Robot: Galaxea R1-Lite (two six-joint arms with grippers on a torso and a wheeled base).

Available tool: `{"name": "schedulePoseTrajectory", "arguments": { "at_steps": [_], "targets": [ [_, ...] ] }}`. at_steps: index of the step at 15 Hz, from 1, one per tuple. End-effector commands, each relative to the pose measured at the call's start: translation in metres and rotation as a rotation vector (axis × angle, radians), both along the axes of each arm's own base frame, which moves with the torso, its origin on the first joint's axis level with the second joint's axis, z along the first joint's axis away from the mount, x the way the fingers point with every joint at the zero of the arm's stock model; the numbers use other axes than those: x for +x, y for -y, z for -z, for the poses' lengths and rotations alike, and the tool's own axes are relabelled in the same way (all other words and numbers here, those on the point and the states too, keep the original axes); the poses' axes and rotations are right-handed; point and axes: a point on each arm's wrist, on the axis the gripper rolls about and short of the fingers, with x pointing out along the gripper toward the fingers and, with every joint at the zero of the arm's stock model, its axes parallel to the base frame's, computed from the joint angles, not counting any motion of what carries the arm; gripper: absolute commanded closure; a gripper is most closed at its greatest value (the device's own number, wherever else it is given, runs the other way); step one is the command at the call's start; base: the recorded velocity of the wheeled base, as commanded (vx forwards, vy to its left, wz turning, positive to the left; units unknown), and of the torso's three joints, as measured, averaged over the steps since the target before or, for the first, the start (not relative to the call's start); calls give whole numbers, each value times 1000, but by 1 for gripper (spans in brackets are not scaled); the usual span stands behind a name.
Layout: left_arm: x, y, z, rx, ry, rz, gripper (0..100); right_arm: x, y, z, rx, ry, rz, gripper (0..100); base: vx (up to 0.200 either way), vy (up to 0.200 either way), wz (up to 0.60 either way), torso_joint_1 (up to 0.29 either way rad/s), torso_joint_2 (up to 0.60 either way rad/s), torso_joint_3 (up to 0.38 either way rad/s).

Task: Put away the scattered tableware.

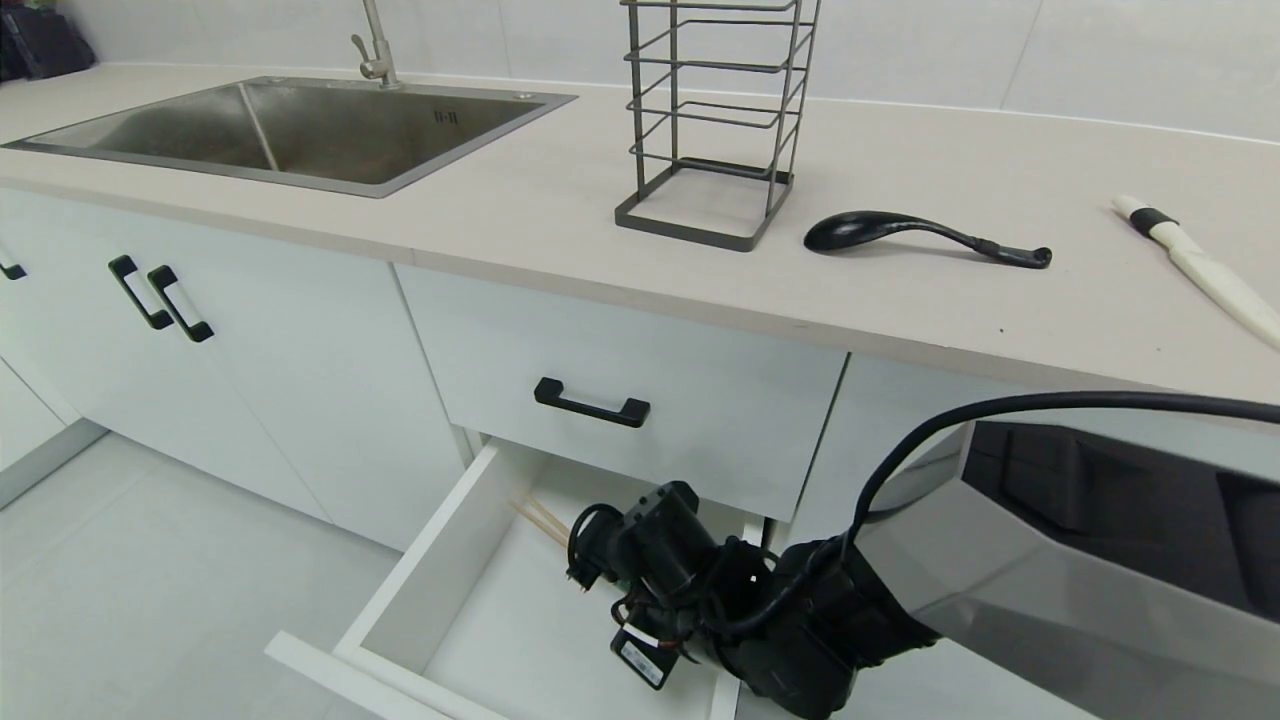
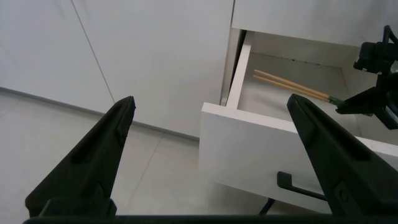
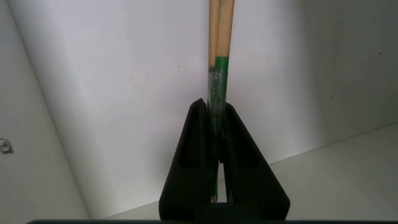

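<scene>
Right gripper point(image 3: 214, 109) is clamped tight on the chopsticks point(image 3: 221, 37) by their green ends, down inside the open drawer point(image 1: 440, 560). Pinched that far back, they could pivot, perhaps clipping the drawer wall on release. Left gripper point(image 2: 211, 102) gapes wide outside, empty.

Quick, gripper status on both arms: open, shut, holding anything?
Left gripper: open, empty.
Right gripper: closed on the pale wooden chopsticks with green ends, over the open white drawer.
</scene>
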Motion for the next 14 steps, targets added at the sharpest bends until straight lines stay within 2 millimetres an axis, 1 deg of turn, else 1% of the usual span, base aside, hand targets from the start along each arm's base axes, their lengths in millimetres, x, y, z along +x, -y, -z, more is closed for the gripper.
{"name": "schedulePoseTrajectory", "arguments": {
  "at_steps": [1, 3, 14],
  "targets": [
    [0, 0, 0, 0, -1, 3, 0, 1, -3, 7, -7, -2, 3, 100, 0, 0, 0, 0, 0, 0],
    [0, 0, 0, 0, -1, 1, 0, -2, -6, 11, -15, -9, -7, 100, 0, 0, 0, 0, 0, 0],
    [0, 0, 0, 0, -1, -1, 0, -2, -20, 30, -28, -10, -25, 100, 0, 0, 0, 0, 0, 0]
  ]
}}
